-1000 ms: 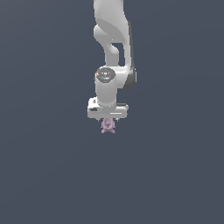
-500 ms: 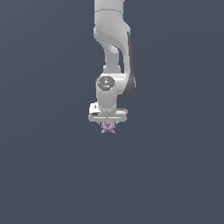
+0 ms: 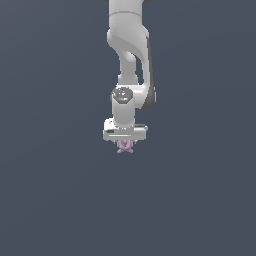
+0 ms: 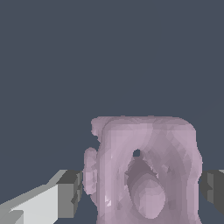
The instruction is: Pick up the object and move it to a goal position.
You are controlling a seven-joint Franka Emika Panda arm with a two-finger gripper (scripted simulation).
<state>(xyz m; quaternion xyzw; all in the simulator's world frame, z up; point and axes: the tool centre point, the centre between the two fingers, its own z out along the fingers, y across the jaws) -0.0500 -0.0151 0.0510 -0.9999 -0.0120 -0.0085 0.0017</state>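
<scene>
The object (image 3: 124,146) is a small pale pink-lilac lumpy shape with short nubs, poking out just under the white hand in the exterior view. My gripper (image 3: 125,143) points straight down over it. In the wrist view the object (image 4: 144,170) looms large between the two fingers. One dark finger pad (image 4: 70,194) touches a nub on one side, and the other finger pad (image 4: 213,186) presses the opposite side, so my gripper (image 4: 142,190) is shut on the object. Against the plain ground I cannot tell how high it hangs.
The white arm (image 3: 129,55) rises from the hand to the top edge of the exterior view. All around is a uniform dark grey-blue surface (image 3: 50,200) with no other objects, edges or markers showing.
The hand has come down over the object in the exterior view over the last second, most of it early on. The grip on the object is new.
</scene>
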